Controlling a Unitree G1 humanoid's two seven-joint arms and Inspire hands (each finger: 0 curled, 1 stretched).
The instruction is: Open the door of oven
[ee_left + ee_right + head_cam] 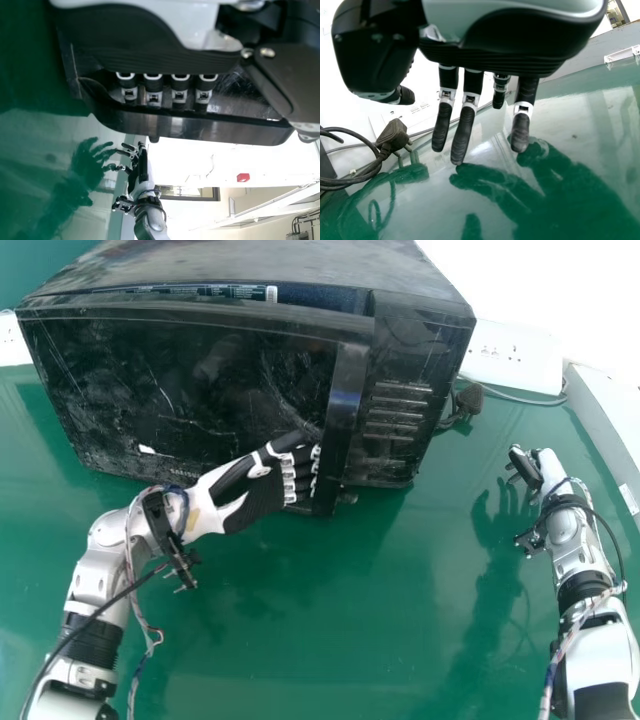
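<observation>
Silver-and-white left arm (98,575), first thing on the left of my head view, reaches up over the green table (330,610) to the task item, a black oven (270,262) sitting at the back, left of centre. Oven's front is scuffed, with a small pale mark low on the door (190,380). Door looks slightly ajar: narrow gap along its top, between it and the casing. My left hand (262,490) is in front of the door's lower right part, back of it toward my head camera, fingers (153,97) bent in at the upright handle (343,405) and hooked on it; in the left wrist view the tips go out of sight behind the handle's edge, so exact contact I can't tell. Right of the handle, casing side with slots (398,410). Next, a dark plug (467,400) lying on the table beside the oven, with a grey cable (515,395) running on to the right, below a white socket panel (512,355) against the wall. Far right, my right hand (545,468) is over the table, well apart from the oven, holding nothing: open, fingers loose and pointing down, thumb (406,96) out to one side, dark reflection (500,515) on the shiny top.
</observation>
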